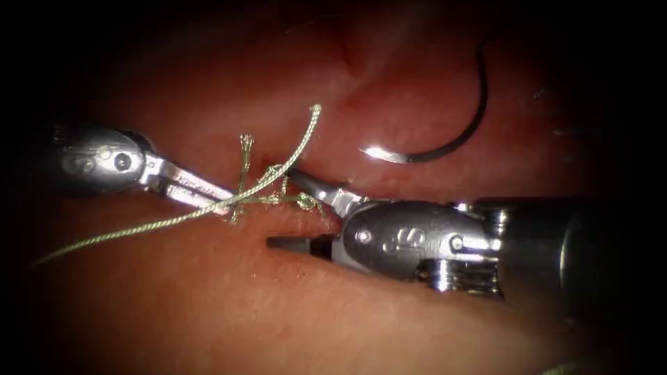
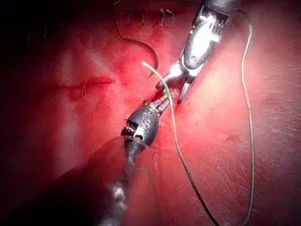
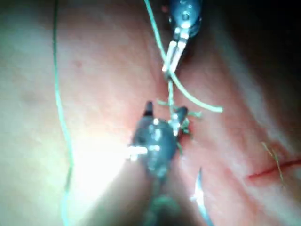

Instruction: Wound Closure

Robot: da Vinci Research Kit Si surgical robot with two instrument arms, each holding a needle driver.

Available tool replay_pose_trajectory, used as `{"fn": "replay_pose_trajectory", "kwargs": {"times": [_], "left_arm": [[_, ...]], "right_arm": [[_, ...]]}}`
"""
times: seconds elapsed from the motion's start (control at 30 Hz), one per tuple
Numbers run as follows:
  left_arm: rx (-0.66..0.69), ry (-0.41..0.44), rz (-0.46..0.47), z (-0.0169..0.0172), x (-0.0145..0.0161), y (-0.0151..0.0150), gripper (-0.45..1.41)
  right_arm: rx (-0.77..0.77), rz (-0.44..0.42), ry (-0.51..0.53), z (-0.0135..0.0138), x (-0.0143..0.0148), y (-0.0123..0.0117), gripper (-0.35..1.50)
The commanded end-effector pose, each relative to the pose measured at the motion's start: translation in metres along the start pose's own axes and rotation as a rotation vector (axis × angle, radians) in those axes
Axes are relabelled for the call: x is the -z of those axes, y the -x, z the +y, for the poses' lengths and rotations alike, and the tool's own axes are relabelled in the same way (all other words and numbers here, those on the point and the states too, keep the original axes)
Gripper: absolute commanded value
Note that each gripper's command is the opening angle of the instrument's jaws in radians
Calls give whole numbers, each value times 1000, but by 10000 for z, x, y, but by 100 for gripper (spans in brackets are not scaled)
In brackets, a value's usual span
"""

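Tissue [image 1: 208, 305] is a reddish pink all over, going deeper red along the cut [image 1: 361, 184]. Thread [image 1: 139, 228] is a pale yellow-green with a twisted, braided look. Needle [image 1: 458, 125] is dark, nearly black, with a bright white glint at its tip. Left claw [image 1: 208, 194] is shiny silver. Right claw [image 1: 299, 208] is silver-grey with darker, almost black tips and letters stamped on its body.

I count two steel needle-driver tools: the left arm's tool [image 1: 208, 196] and the right arm's tool [image 1: 295, 208]. I see one dark curved steel needle [image 1: 455, 142], lying free on the pink tissue [image 1: 208, 298]. One long pale-green braided thread [image 1: 139, 228] runs out leftward, and one knot cluster [image 1: 274, 187] with short cut ends sits between the tools.
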State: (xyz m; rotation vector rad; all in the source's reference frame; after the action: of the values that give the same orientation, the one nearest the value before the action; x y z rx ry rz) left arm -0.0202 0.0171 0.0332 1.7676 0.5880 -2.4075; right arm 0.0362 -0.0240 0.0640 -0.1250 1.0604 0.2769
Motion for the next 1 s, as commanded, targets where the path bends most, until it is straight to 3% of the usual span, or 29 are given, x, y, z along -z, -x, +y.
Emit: {"fn": "replay_pose_trajectory", "kwargs": {"times": [0.03,0.4,0.63,0.7,0.73,0.77,0.8,1.0], "left_arm": [[-2,-1,0,-4,-8,5,-45],[-4,-8,-5,-2,-14,7,-45],[-4,-12,-7,-1,-16,8,-45],[-4,-13,-7,0,-16,7,-45],[-4,-13,-7,0,-16,7,-45],[-4,-13,-7,0,-16,7,-45],[-3,-11,-6,0,-16,7,-45],[-4,-10,-6,1,-15,7,-45]], "right_arm": [[1,4,0,-1,-18,0,148],[14,5,-28,-15,-78,4,148],[18,2,-19,-21,-94,3,148],[32,13,-37,-23,-95,4,125],[33,21,-67,-24,-94,5,86],[36,23,-119,-24,-93,6,35],[39,-7,-165,-25,-92,7,-32],[82,-64,-152,-16,-81,14,-35]]}}
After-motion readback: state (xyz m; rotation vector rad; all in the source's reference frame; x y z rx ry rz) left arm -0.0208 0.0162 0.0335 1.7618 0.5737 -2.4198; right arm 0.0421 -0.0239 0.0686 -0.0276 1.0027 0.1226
